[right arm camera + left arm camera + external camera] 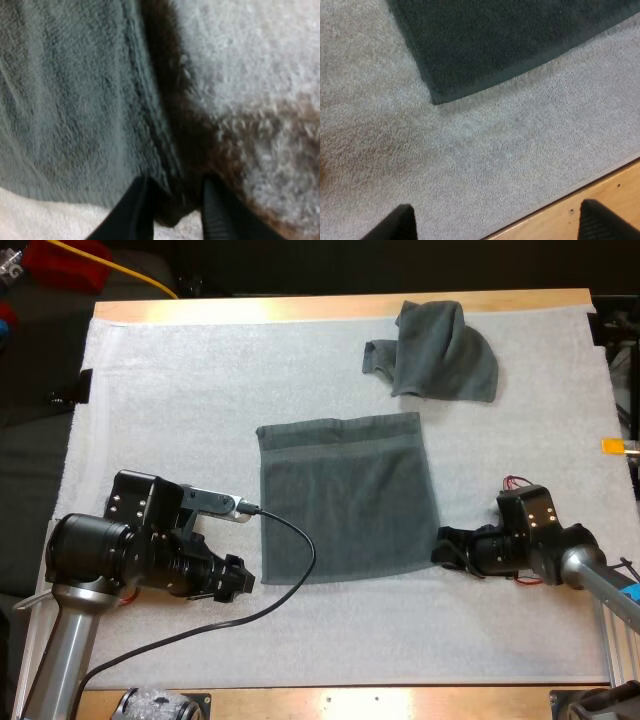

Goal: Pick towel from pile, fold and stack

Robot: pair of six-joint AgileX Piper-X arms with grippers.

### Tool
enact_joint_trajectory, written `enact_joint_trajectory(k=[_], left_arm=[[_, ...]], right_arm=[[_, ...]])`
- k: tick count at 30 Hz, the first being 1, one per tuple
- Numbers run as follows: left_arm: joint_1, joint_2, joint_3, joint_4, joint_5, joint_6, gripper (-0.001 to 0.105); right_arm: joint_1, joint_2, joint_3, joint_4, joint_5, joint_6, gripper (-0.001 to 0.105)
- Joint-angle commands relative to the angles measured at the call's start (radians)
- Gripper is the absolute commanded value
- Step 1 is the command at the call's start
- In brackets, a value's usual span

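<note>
Jaws of the left gripper (232, 582) are held spread and clear of everything, its black fingers (395, 225) being seen apart over bare mat close to the table's near edge, while those of the right gripper (444, 546) stand a little apart around the near right corner of the spread towel (345, 495). A wooden table (330, 306) is covered by a white mat (160, 410), on which everything else is laid. At the middle of the mat the dark grey-green spread towel is laid out flat and roughly square, its hem band turned to the far side, presumably so that it can be folded cleanly. At the far right of the mat, well apart from it, a crumpled towel (440, 355) is left in a heap, judged to be what remains of the pile. No folded stack has been made yet. The left gripper is held well above the mat near the spread towel's near left corner without touching it, so a pinch there is judged to be needed before the near edge can be carried over toward the far one.
</note>
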Motion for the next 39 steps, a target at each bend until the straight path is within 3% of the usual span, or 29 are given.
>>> enact_joint_trajectory(k=[1,8,25,34,39], left_arm=[[-0.005,-0.008,0.0,-0.006,0.006,0.004,0.064],[-0.005,-0.008,0.0,-0.009,0.006,0.004,0.064],[-0.005,0.012,0.008,-0.16,0.006,-0.027,0.064],[-0.005,0.065,0.171,-0.325,0.028,-0.066,0.064],[-0.005,0.123,0.246,-0.422,0.112,-0.104,0.064]], right_arm=[[0.002,0.003,0.0,0.006,0.001,-0.001,0.014],[0.002,0.003,0.0,0.005,0.001,-0.006,0.0],[0.002,0.003,0.0,0.007,-0.007,-0.006,0.0],[0.002,0.003,0.0,0.013,-0.008,-0.006,0.0],[0.002,0.003,0.0,0.013,-0.008,-0.008,0.0]])
